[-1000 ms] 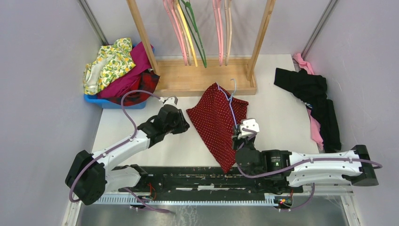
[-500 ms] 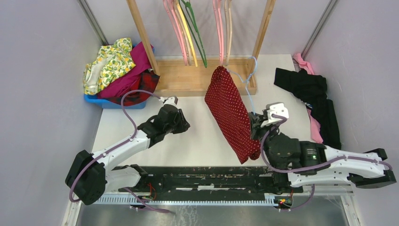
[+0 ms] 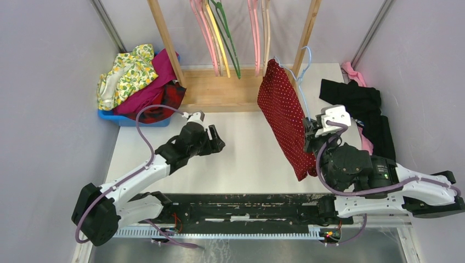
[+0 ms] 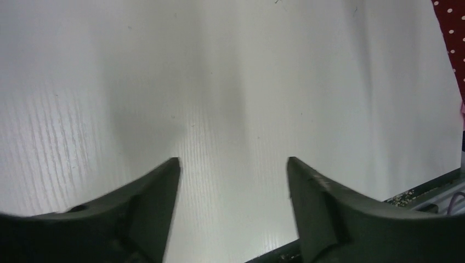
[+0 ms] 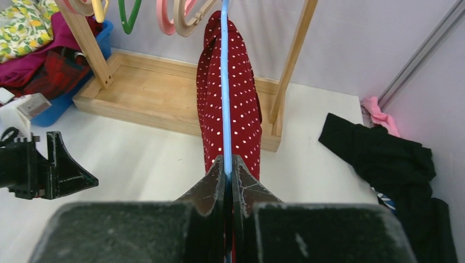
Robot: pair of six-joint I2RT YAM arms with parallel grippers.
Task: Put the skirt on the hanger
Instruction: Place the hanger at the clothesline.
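Above the right half of the bench, skirt (image 3: pixel 285 118): from the top camera I see it draped over the hanger (image 3: pixel 299 87), clear of the bench (image 3: pixel 247 159), hanging as a narrow folded strip just in front of the wooden rack (image 3: pixel 219 94).
right hand (image 3: pixel 308 131): I have it at the hanger's lower end, holding the wire up so the cloth falls by its own weight.
left hand (image 3: pixel 216 138): low over bare bench, well apart from the skirt; I judge it is simply out of the way.
left wrist, left hand (image 4: pixel 233 175): fingers spread wide, with only ribbed white bench (image 4: pixel 219 82) between them; a dotted red corner of the skirt (image 4: pixel 452 22) shows at the top right.
right wrist, right hand (image 5: pixel 227 172): pinched tight on the hanger (image 5: pixel 225 82), a thin pale-blue wire running straight up the middle of the soft, white-dotted, dark-red skirt (image 5: pixel 244 109).
rack post (image 5: pixel 296 55): plain pale wood, just right of the skirt; the hanger's hook is out of frame here.
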